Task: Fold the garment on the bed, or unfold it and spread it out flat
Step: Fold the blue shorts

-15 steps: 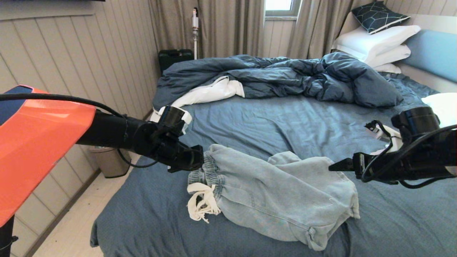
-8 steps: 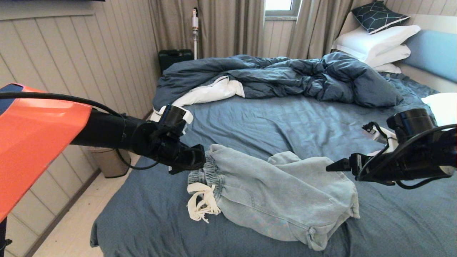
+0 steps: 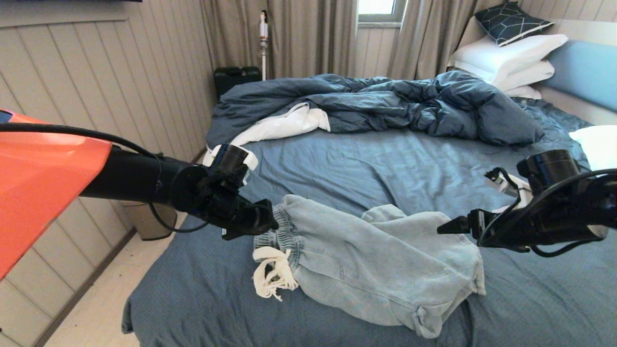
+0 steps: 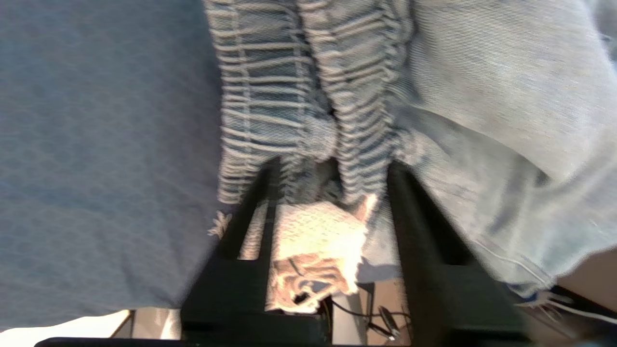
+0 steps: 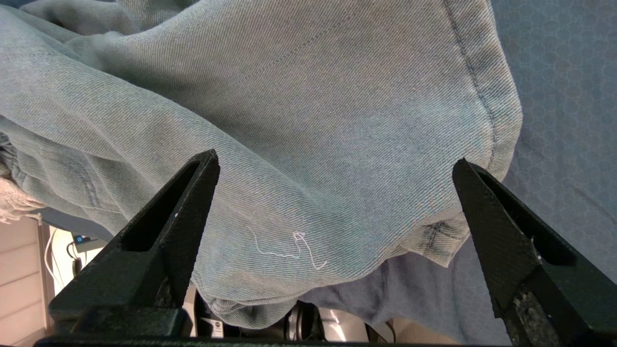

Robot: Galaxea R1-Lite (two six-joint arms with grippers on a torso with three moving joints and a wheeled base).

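The garment (image 3: 376, 262), pale denim shorts, lies rumpled on the near part of the bed (image 3: 385, 164), with its gathered waistband toward my left and its leg hems toward my right. My left gripper (image 3: 270, 219) sits at the waistband's far corner, and my right gripper (image 3: 446, 227) hovers over the far leg hem, with its jaws wide and nothing between them. I judge the step in hand to be taking hold at both ends, so that I can pull the shorts out and lay them flat. To do it well, my left should pinch the elastic band itself, both layers if I can, and keep the white drawstring (image 3: 270, 274) out of the bite, since a hold on the cord alone would only drag the knot. My right should come down on the stitched hem edge, not the loose cloth in the middle, where a grip would bunch the leg. The head view gives the whole lay of the shorts and where each arm stands, but it hides my left jaws behind the wrist. The left wrist view shows them parted and standing astride the gathered band (image 4: 308, 96), with a tuft of drawstring (image 4: 318, 241) between them, not yet pinched. The right wrist view shows the hem seam (image 5: 487, 96) running near one open tip, a target the head view cannot resolve.
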